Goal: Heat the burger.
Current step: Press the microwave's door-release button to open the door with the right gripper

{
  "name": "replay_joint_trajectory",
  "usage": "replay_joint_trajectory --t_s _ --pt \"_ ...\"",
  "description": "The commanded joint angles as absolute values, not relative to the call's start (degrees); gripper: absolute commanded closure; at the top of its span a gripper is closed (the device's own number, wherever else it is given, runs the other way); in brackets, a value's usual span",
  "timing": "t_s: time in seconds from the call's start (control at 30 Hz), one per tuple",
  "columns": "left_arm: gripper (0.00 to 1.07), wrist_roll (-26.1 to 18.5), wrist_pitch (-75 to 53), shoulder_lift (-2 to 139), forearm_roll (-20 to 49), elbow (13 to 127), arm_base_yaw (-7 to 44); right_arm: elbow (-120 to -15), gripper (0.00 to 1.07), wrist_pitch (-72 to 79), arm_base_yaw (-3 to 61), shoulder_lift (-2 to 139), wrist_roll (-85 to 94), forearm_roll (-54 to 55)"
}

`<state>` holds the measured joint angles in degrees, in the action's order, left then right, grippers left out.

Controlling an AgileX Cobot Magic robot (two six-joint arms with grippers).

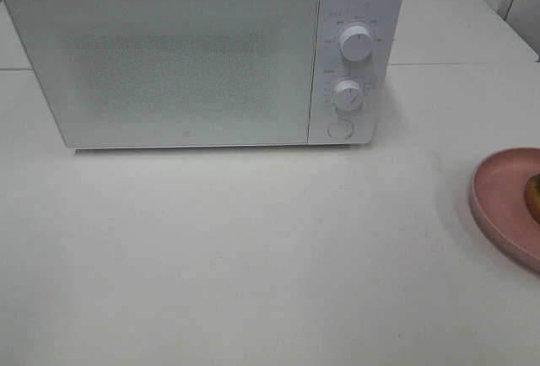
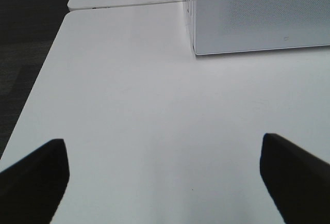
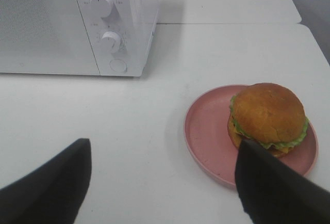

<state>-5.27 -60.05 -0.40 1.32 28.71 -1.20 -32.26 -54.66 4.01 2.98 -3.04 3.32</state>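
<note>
four fingers (image 2: 33, 180) wide apart, empty

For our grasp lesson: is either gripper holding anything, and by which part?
Nothing is held. The left gripper and right gripper are open and empty; the burger rests on its plate, outside the jaws.

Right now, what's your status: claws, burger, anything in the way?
Left gripper open, empty. Right gripper open, empty, facing the burger on its pink plate. Microwave door shut: that blocks loading.
</note>
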Motion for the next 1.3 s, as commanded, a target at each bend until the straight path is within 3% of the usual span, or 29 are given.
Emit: replay_joint_trajectory --t_s 0.03,1.3 --pt "0.14 -4.9 -59.5 -1.4 1.4 28.5 -1.3 -33.1 0.32 -51.5 4.1 6.5 -3.2 3.8" --pt "0.14 -4.9 -59.5 -1.4 1.4 28.5 -1.3 -33.1 0.32 -26.7 4.1 33.7 -2.5 3.8"
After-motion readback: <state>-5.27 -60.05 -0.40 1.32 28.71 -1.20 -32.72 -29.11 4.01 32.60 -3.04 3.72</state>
